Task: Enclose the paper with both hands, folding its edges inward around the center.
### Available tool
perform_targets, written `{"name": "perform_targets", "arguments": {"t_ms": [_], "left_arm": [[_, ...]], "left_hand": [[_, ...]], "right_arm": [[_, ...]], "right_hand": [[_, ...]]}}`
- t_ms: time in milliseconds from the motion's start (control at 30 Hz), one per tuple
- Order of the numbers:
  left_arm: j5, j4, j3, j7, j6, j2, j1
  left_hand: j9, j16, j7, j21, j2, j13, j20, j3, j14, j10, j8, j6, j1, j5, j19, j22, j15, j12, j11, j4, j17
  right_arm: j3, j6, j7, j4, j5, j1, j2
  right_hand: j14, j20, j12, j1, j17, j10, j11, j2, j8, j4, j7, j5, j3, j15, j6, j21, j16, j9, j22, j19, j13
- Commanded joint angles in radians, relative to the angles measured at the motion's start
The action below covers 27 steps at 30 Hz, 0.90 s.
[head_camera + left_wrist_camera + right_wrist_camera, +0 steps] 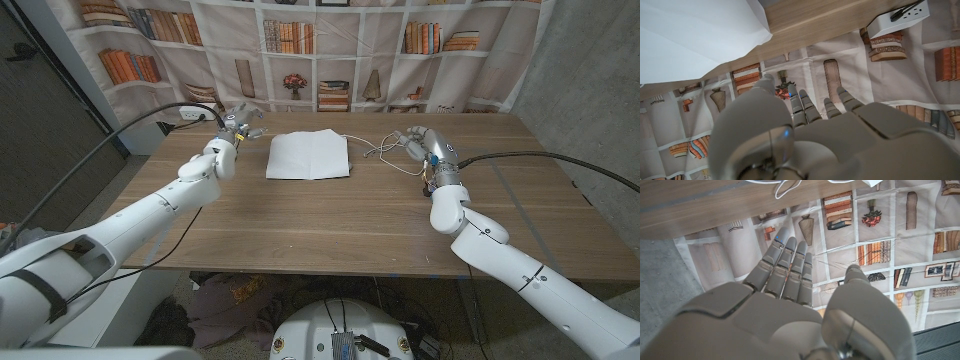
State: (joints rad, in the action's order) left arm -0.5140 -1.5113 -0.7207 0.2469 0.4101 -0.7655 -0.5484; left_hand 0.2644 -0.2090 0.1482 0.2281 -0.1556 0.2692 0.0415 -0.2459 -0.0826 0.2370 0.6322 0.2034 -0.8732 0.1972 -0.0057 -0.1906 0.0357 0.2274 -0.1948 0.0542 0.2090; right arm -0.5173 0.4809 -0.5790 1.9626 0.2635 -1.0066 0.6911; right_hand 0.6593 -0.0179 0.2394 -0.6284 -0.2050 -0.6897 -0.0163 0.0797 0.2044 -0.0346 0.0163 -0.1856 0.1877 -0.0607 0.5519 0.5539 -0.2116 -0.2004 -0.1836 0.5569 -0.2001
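Both forearms filled the bottom corners of the head view, and I ran them up to the hands. My left hand (pixel 232 131) sat in the upper left of centre, fingers spread apart and holding nothing, just beside the left edge of the paper (pixel 308 155) but not touching it. My right hand (pixel 419 143) sat right of centre, fingers loosely apart and empty too, as far as I could tell from above. In the right wrist view that same hand (pixel 790 275) showed its fingers reaching out side by side with nothing between them.

So the paper lay between the two hands, up in the middle of the frame, flat on the wooden table (pixel 300 220). It looked oblong, clearly wider across the picture than deep, with a faint crease down its middle. From the left hand it lay toward picture right; from the right hand, toward picture left. I judged the left hand clearly nearer; the right was well apart from the paper, with a thin white cable (pixel 380 152) looping on the table in the gap. That cable was what I would have watched when bringing the right hand in.

Count: one sheet of paper, two hands, one loose white cable, one white power strip (pixel 195 115) at the table's back left edge.
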Motion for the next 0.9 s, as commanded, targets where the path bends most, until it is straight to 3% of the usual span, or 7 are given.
{"name": "perform_targets", "arguments": {"t_ms": [33, 333, 567, 633, 733, 800, 900], "left_arm": [[0.042, -0.116, 0.055, 0.038, 0.014, -0.037, -0.111], [0.124, -0.174, 0.111, 0.082, 0.028, -0.028, -0.211], [0.125, -0.230, 0.118, 0.137, 0.059, -0.022, -0.267], [0.070, -0.259, 0.094, 0.150, 0.086, -0.037, -0.274], [0.035, -0.294, 0.085, 0.156, 0.104, -0.048, -0.289], [0.043, -0.308, 0.095, 0.161, 0.105, -0.045, -0.303], [0.058, -0.322, 0.113, 0.180, 0.117, -0.031, -0.326]], "left_hand": [[-0.003, -0.001, 0.001, -0.005, 0.002, 0.002, 0.008, -0.008, 0.003, -0.001, -0.004, 0.002, -0.002, -0.001, -0.003, 0.000, 0.048, 0.002, -0.002, -0.001, 0.000], [-0.010, -0.003, -0.001, -0.004, 0.001, 0.002, 0.009, -0.011, 0.010, 0.000, -0.007, 0.012, -0.002, -0.002, 0.000, 0.000, 0.045, 0.003, 0.002, 0.000, 0.000], [-0.017, -0.003, -0.004, -0.003, 0.000, 0.002, 0.014, -0.013, 0.013, -0.005, -0.018, 0.004, -0.001, -0.002, 0.005, 0.000, 0.041, 0.002, 0.006, 0.000, -0.001], [-0.019, -0.004, -0.001, -0.002, 0.000, 0.002, 0.015, -0.014, 0.015, -0.006, -0.022, 0.000, 0.000, -0.002, 0.008, 0.000, 0.041, 0.002, 0.007, 0.000, -0.001], [-0.021, -0.004, 0.001, -0.002, 0.000, 0.001, 0.015, -0.014, 0.016, -0.007, -0.027, -0.007, 0.000, -0.003, 0.008, 0.000, 0.040, 0.002, 0.006, 0.001, -0.001], [-0.023, -0.006, 0.003, -0.002, 0.000, 0.001, 0.015, -0.015, 0.022, -0.008, -0.032, -0.014, 0.001, -0.003, 0.008, 0.000, 0.041, 0.002, 0.005, 0.001, -0.001], [-0.030, -0.009, 0.009, 0.000, 0.002, 0.000, 0.017, -0.014, 0.036, -0.036, -0.050, -0.035, 0.006, -0.005, 0.015, 0.000, 0.043, -0.007, 0.015, 0.004, -0.002]], "right_arm": [[-0.008, -0.050, 0.013, -0.011, -0.005, -0.003, 0.003], [-0.001, -0.158, 0.027, -0.028, -0.034, -0.015, 0.011], [-0.003, -0.215, 0.095, -0.024, -0.076, -0.015, 0.018], [-0.006, -0.211, 0.098, -0.021, -0.069, -0.014, 0.018], [-0.008, -0.211, 0.119, -0.017, -0.074, -0.011, 0.022], [-0.012, -0.209, 0.130, -0.016, -0.074, -0.009, 0.022], [-0.019, -0.226, 0.167, -0.017, -0.088, -0.003, 0.032]], "right_hand": [[0.000, -0.004, -0.003, 0.005, -0.002, -0.001, -0.001, 0.008, 0.000, -0.007, -0.002, 0.000, 0.003, -0.035, 0.008, -0.007, 0.002, -0.002, -0.003, 0.006, -0.001], [0.029, -0.034, 0.007, 0.006, 0.000, -0.033, -0.022, 0.010, -0.005, -0.011, -0.022, 0.000, 0.004, -0.073, -0.003, -0.013, -0.007, -0.003, -0.002, 0.015, -0.001], [-0.057, -0.056, -0.023, 0.019, -0.001, 0.033, -0.017, 0.037, -0.009, -0.003, -0.033, -0.002, 0.008, -0.062, -0.029, -0.030, 0.021, -0.004, -0.006, -0.013, 0.003], [-0.079, -0.060, -0.026, 0.015, 0.000, 0.042, -0.024, 0.054, -0.002, -0.003, -0.064, -0.003, 0.017, -0.070, -0.015, -0.037, 0.024, -0.003, -0.007, -0.024, 0.005], [-0.122, -0.069, -0.031, 0.001, -0.002, 0.059, -0.047, 0.090, -0.002, -0.005, -0.092, -0.004, 0.040, -0.079, -0.012, -0.057, 0.029, -0.003, -0.009, -0.070, 0.006], [-0.176, -0.061, -0.029, 0.005, -0.004, 0.062, -0.049, 0.099, -0.002, 0.001, -0.102, 0.000, 0.054, -0.084, -0.013, -0.097, 0.032, -0.002, -0.007, -0.159, 0.007], [-0.230, -0.057, -0.023, 0.044, -0.019, 0.068, -0.070, 0.127, -0.004, 0.067, -0.122, 0.000, 0.106, -0.108, -0.016, -0.154, 0.008, -0.003, -0.003, -0.266, 0.006]]}}
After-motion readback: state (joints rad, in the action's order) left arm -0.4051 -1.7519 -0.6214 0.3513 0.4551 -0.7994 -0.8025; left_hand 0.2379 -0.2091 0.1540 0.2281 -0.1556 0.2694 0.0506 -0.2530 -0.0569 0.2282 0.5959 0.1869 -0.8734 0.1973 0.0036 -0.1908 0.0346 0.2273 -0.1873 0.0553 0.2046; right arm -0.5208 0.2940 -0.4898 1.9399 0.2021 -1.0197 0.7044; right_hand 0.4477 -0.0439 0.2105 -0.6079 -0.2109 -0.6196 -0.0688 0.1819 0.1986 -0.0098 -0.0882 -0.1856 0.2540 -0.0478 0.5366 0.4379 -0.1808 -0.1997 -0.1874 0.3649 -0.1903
